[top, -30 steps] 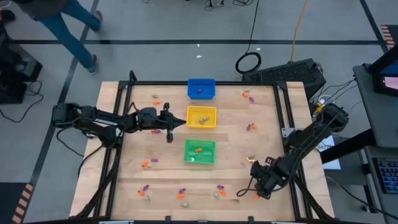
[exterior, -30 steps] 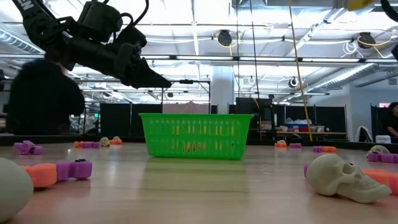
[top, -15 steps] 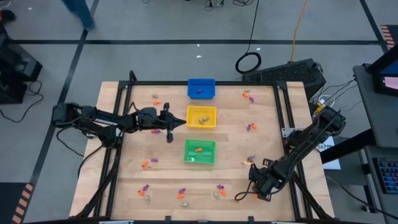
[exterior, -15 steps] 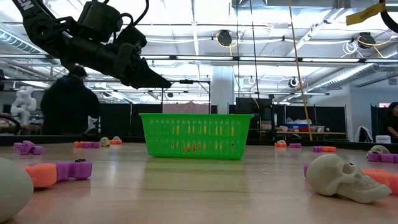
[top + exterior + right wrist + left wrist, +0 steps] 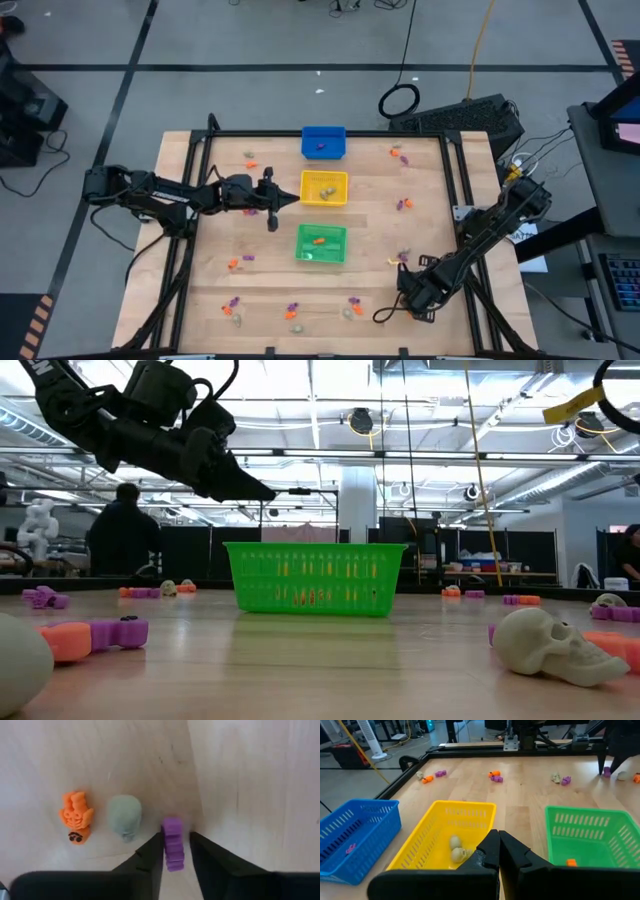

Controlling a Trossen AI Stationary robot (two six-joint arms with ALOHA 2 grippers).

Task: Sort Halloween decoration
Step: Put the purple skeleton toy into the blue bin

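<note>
Small orange, purple and beige trinkets lie scattered over the wooden table (image 5: 270,270). My right gripper (image 5: 175,854) points down near the table's near right corner, its arm (image 5: 415,292) covering the fingers in the high view. Its fingers stand close on either side of a purple trinket (image 5: 173,840), which lies beside a beige skull (image 5: 124,822) and an orange trinket (image 5: 76,816). My left gripper (image 5: 498,845) is shut and empty. It hovers left of the yellow bin (image 5: 324,188), also seen raised in the low view (image 5: 262,492). My right gripper comes from above with one finger (image 5: 151,854) on each side of the purple trinket's near end (image 5: 173,860). The trinket lies on the table. Whether the fingers touch it, I cannot tell.
A blue bin (image 5: 323,142), the yellow bin and a green bin (image 5: 321,244) stand in a row down the table's middle. The yellow one holds beige skulls (image 5: 456,849), the green an orange piece (image 5: 571,862). A black frame rail (image 5: 195,180) edges the table. A person (image 5: 122,535) stands far behind.
My right arm has shifted a little toward the table's left and near edge. A person has walked across the floor beyond the table.
</note>
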